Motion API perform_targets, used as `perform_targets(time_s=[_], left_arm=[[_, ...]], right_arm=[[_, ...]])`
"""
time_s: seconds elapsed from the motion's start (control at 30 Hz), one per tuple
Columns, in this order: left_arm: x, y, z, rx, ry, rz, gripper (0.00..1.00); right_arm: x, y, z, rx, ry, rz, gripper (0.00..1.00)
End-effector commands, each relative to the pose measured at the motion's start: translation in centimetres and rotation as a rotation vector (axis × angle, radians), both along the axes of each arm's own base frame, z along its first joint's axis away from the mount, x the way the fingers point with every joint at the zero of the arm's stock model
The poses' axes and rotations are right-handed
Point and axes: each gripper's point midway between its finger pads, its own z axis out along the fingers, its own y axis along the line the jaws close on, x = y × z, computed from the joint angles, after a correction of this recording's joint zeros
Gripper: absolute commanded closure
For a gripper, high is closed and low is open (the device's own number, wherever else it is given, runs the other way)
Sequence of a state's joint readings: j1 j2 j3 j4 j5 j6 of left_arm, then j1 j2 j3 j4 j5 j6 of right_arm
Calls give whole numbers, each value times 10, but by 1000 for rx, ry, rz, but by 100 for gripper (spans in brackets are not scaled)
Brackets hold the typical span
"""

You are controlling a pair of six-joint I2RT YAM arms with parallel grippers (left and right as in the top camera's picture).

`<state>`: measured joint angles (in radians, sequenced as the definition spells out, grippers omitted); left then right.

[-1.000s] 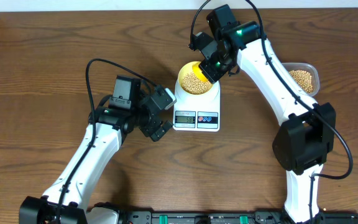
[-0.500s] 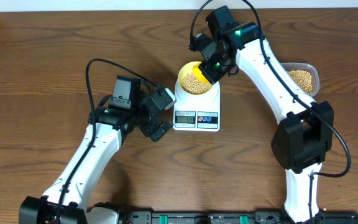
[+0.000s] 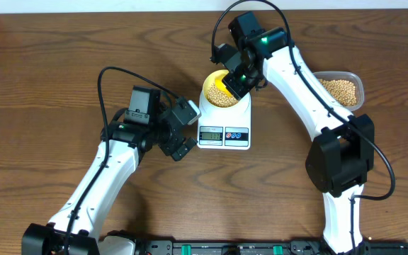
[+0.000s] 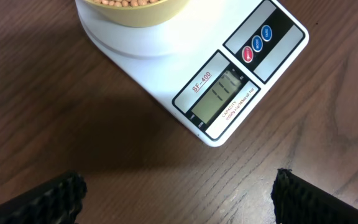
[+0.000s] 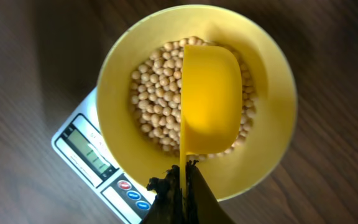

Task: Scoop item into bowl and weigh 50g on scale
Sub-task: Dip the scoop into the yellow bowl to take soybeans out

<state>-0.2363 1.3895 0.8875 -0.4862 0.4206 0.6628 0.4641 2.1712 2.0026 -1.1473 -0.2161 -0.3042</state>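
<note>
R arm [image 3: 296, 71] reaches over the scale [image 3: 224, 134]. The bowl [image 5: 278, 93] is on its platform, right under my right gripper [image 5: 183, 186], which is clamped tight on the yellow scoop [image 5: 210, 99] handle. Scoop looks empty and the beans [image 5: 154, 93] are piled below it, so I judge it's going into them to take some out now. Readout's too small to read; next I pull a few beans. Left gripper [image 4: 179, 202] spread wide, empty, scale just ahead. Vs 1 s ago: R wrist nudged left, L unmoved.

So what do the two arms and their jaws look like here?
Both the left arm and right arm have white tubular links, black joint housings and a looping black cable. Green lights glow near the right wrist. The jaws are black with ribbed edges.
</note>
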Motion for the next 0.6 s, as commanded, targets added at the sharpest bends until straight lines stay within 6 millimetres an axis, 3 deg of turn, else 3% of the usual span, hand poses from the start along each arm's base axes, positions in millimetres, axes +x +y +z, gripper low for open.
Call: perform_targets(time_s=[0.0,0.57], left_arm=[[0,0,5,-9,-17,-13,2],[0,0,5,-9,-17,-13,2]], right_arm=[[-9,10,-8,31,42,38,99],[-22,16,-5,89,110,50,99]])
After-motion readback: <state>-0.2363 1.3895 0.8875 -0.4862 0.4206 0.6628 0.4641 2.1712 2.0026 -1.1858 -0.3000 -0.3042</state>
